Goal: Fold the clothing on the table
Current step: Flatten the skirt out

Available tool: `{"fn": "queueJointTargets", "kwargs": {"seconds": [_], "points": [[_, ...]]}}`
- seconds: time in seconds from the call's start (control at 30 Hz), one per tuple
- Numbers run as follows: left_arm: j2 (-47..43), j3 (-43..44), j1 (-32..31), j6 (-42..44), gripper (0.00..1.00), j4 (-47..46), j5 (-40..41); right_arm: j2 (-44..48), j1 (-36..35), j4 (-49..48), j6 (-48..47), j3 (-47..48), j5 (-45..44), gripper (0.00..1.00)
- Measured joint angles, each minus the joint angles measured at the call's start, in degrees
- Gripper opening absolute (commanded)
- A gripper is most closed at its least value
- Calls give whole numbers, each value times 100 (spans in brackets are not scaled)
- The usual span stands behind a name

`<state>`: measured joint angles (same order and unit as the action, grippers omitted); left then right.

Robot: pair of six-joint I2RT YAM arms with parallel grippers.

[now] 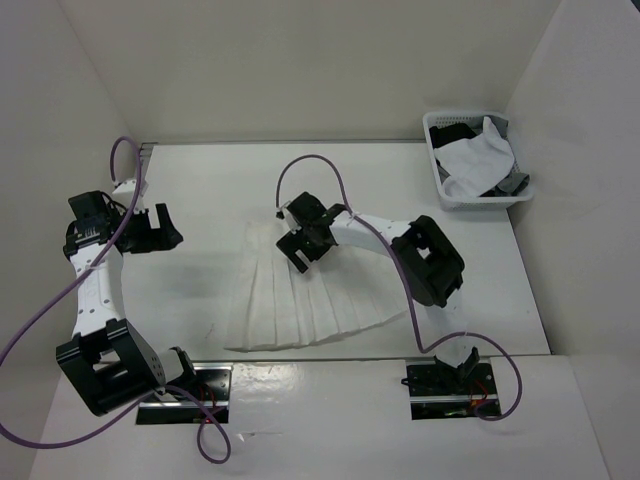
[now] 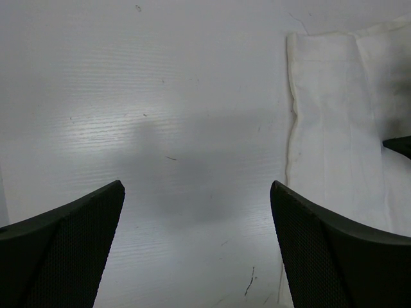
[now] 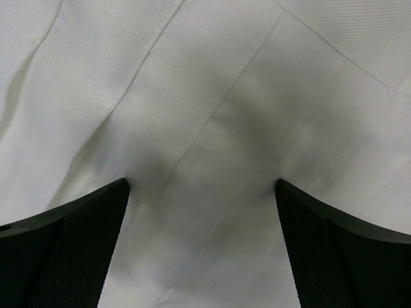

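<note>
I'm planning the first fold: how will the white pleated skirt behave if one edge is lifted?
The skirt looks thin and lies flat on the table, so it will probably droop limply from a pinch. Its pleats may fan apart when lifted. It seems light, so a push would likely wrinkle rather than slide it.

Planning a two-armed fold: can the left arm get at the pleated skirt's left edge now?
Probably yes. The left hand is open over bare table, with nothing between it and the skirt. The right hand is over the skirt's narrow top, away from that edge.
</note>
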<state>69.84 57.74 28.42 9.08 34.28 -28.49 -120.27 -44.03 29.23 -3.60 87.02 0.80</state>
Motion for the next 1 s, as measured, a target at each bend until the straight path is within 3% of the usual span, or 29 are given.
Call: {"fn": "queueJointTargets", "kwargs": {"seconds": [0.33,0.43,0.6,0.8,1.0], "points": [[13,0,0,170,100,90,-389,358,-186,282,164,-396,79,98],[184,2,0,282,100,177,-800,378,-190,695,212,-166,160,98],[1248,212,-151,404,96,304,-1532,577,-162,1250,94,741,208,98],[2411,765,-1016,400,97,164,-1840,1434,339,1248,-258,1217,286,98],[3340,1381,-2411,269,95,-446,-1585,1764,1843,1193,-490,608,286,98]]}}
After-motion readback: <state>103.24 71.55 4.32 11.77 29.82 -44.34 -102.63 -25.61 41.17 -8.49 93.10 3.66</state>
